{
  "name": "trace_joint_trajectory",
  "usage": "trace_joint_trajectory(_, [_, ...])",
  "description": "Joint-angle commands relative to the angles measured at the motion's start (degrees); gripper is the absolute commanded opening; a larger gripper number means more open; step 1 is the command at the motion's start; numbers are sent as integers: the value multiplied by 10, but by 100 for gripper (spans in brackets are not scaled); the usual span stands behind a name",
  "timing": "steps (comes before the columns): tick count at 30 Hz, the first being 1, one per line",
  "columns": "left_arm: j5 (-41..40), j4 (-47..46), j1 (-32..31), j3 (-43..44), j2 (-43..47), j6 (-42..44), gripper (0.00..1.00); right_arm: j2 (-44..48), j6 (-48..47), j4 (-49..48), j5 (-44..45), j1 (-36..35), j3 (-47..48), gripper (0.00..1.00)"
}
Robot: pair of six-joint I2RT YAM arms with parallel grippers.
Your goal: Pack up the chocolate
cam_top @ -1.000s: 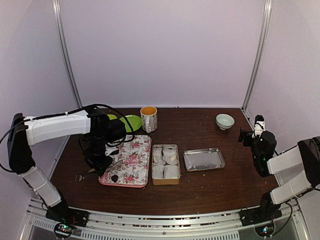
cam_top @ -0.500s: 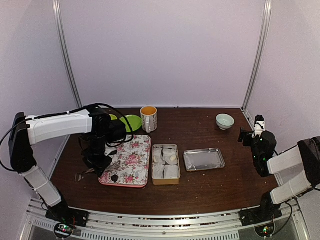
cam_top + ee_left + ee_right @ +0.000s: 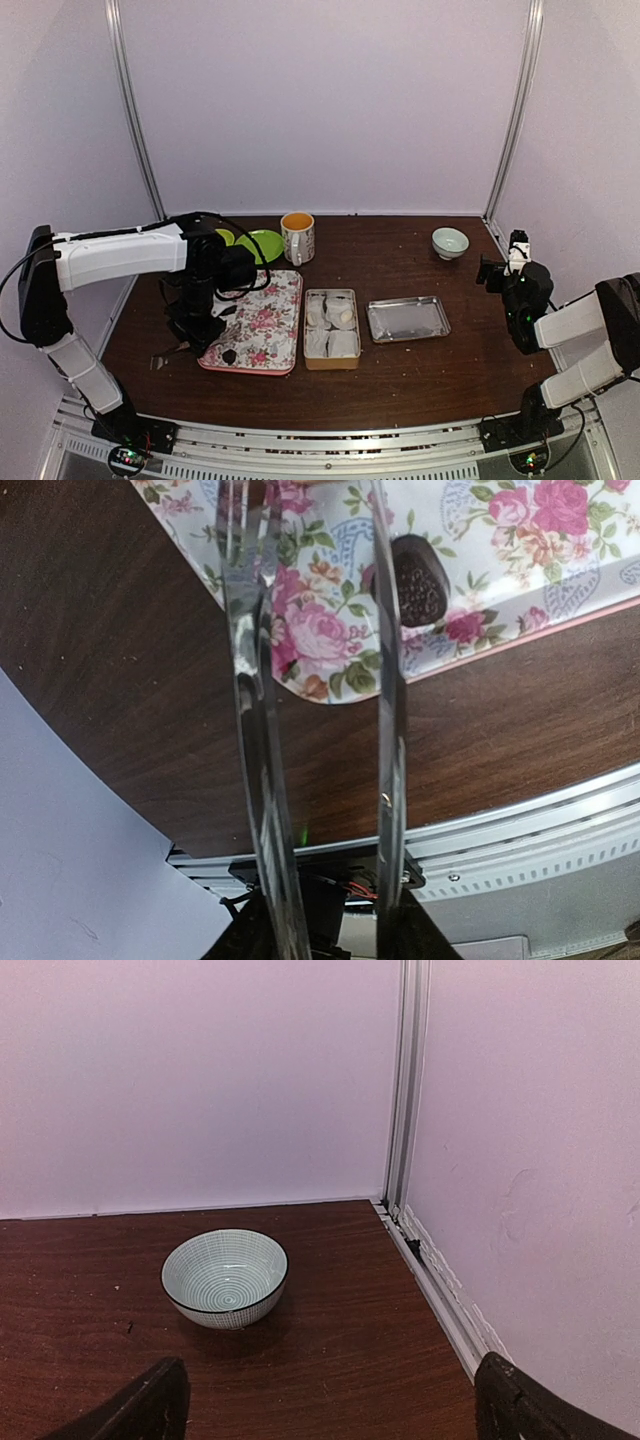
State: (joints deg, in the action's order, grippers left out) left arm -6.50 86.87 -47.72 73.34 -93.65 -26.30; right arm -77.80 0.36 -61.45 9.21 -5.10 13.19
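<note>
The chocolate (image 3: 229, 355) (image 3: 416, 580), a small dark lump, lies on the near-left corner of a floral tray (image 3: 265, 318) (image 3: 330, 640). My left gripper (image 3: 203, 330) (image 3: 325, 920) hangs over that corner, shut on a pair of metal tongs (image 3: 255, 730). The two blades stand apart with nothing between them. The chocolate lies just outside the right blade (image 3: 388, 680), against its edge. My right gripper (image 3: 497, 268) (image 3: 330, 1415) is open and empty at the far right, well away from the chocolate.
A tan tin (image 3: 331, 328) with white wrapped cakes stands right of the floral tray, and a metal lid (image 3: 408, 319) lies beyond it. A mug (image 3: 297, 237) and a green plate (image 3: 264, 245) stand at the back. A striped bowl (image 3: 450, 242) (image 3: 224, 1277) sits in front of the right gripper.
The left arm has edged slightly right and nearer over the tray corner. The chocolate and the right arm have not moved.
</note>
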Motion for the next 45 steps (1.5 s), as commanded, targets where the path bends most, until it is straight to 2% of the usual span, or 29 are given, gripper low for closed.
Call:
trace_joint_trajectory(1, [-6, 0, -2, -5, 8, -4, 38, -1, 3, -12, 8, 3, 10, 100])
trace_joint_trajectory(22, [-45, 24, -17, 25, -25, -10, 32, -1, 3, -12, 8, 2, 10, 100])
trace_joint_trajectory(33, [-71, 26, -19, 106, 15, -18, 29, -1, 3, -12, 8, 3, 10, 100])
trace_joint_trajectory(45, [-57, 27, -20, 112, 36, -21, 31, -1, 3, -12, 8, 3, 10, 100])
